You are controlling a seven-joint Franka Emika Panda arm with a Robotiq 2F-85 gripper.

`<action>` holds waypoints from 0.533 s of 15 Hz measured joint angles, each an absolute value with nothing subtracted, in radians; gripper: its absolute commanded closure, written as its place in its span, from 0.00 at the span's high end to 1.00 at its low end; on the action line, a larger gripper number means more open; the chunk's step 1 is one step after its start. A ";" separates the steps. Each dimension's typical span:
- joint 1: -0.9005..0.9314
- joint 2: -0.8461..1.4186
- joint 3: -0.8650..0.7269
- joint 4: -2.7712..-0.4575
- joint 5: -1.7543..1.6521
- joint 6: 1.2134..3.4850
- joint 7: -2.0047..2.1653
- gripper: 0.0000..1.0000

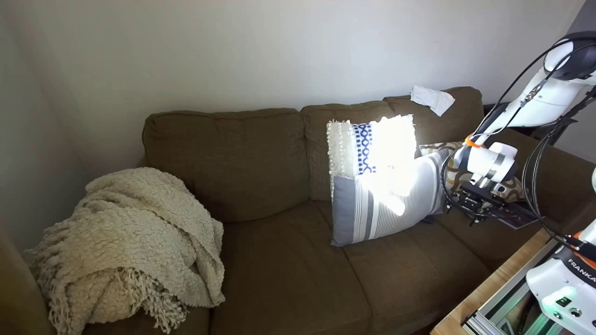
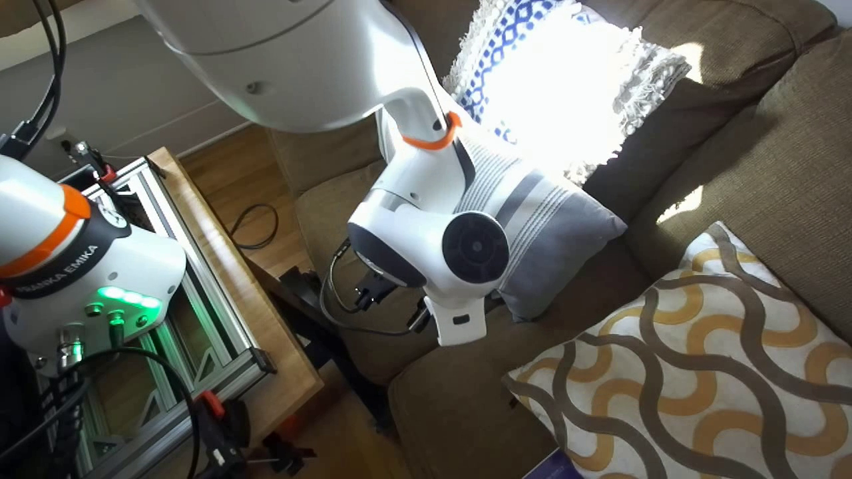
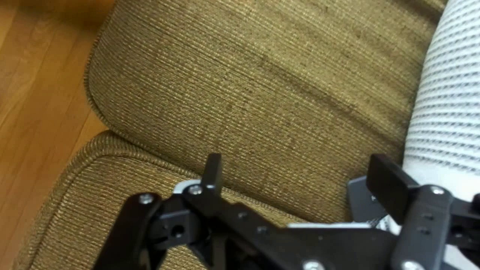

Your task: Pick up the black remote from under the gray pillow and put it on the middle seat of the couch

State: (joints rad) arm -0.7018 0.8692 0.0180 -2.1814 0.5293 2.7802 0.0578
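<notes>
The gripper (image 3: pixel 298 170) is spread wide above the couch (image 3: pixel 262 93). 1 finger (image 3: pixel 388 183) partly hides the black remote (image 3: pixel 358 198) beside the gray pillow (image 3: pixel 448 123).

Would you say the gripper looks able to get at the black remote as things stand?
Probably yes: the gripper is open, and what looks like the black remote partly shows beside the striped gray pillow, which may crowd the grasp.

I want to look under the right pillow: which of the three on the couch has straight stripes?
The gray-and-white pillow, standing in front of the fringed, blue-patterned pillow. Only it has straight stripes; the third pillow carries wavy mustard-and-brown bands.
</notes>
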 measured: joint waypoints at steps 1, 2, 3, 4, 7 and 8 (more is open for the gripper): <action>-0.716 0.892 0.019 -2.158 0.548 2.775 0.072 0.85; -0.727 0.913 0.020 -2.134 0.567 2.763 0.092 0.88; -0.735 0.934 0.021 -2.107 0.586 2.748 0.113 0.83; -0.737 0.954 0.021 -2.080 0.609 2.733 0.138 0.85; -0.737 1.007 0.023 -2.003 0.690 2.687 0.205 0.86; -0.733 1.017 0.020 -1.990 0.695 2.683 0.205 0.88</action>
